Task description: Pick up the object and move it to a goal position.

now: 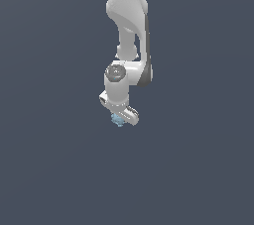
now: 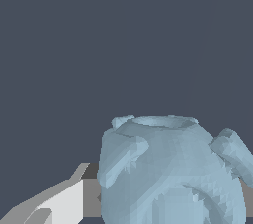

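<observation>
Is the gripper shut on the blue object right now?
Likely yes: in the wrist view the object sits against a finger pad; the exterior view shows it at the gripper.

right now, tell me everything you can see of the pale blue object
The pale blue object is small, roundish and lumpy, with knobbly bumps and a flattish rimmed end, matte and faceted. In the exterior view it peeks out just beneath the white gripper. In the wrist view a finger presses against its side, so it looks gripped.

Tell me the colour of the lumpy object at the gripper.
Pale blue. The object shows best in the wrist view, where it sits close against the gripper.
</observation>
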Available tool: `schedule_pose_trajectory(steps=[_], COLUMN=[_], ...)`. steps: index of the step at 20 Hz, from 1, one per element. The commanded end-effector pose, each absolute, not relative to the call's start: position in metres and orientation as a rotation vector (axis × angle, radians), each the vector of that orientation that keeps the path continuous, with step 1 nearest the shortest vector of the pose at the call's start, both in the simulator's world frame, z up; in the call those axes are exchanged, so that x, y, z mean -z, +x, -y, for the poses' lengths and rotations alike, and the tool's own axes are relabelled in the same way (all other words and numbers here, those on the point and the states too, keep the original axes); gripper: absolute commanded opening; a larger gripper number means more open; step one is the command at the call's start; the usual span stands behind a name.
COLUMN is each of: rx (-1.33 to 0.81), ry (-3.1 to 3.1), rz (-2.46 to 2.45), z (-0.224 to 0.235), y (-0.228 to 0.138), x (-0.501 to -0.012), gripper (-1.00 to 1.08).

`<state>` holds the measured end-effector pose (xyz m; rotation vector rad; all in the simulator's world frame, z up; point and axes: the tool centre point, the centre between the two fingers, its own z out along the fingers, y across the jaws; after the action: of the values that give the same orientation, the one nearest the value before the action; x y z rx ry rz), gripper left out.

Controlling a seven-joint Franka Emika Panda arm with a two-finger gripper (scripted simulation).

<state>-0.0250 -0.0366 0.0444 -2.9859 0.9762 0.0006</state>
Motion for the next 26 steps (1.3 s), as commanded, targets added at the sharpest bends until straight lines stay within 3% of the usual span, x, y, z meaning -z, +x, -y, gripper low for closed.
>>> schedule_pose_trajectory(steps=[1, 18, 26], rx=[0.001, 0.001, 0.000], ry=[-2.986, -2.987, -2.986], rz=[-0.974, -0.977, -0.977], z=[0.030, -0.079, -0.108], y=[-0.024, -0.002, 0.006], x=[-0.052, -0.174, -0.206], gripper=[-1.00, -1.00, -1.00])
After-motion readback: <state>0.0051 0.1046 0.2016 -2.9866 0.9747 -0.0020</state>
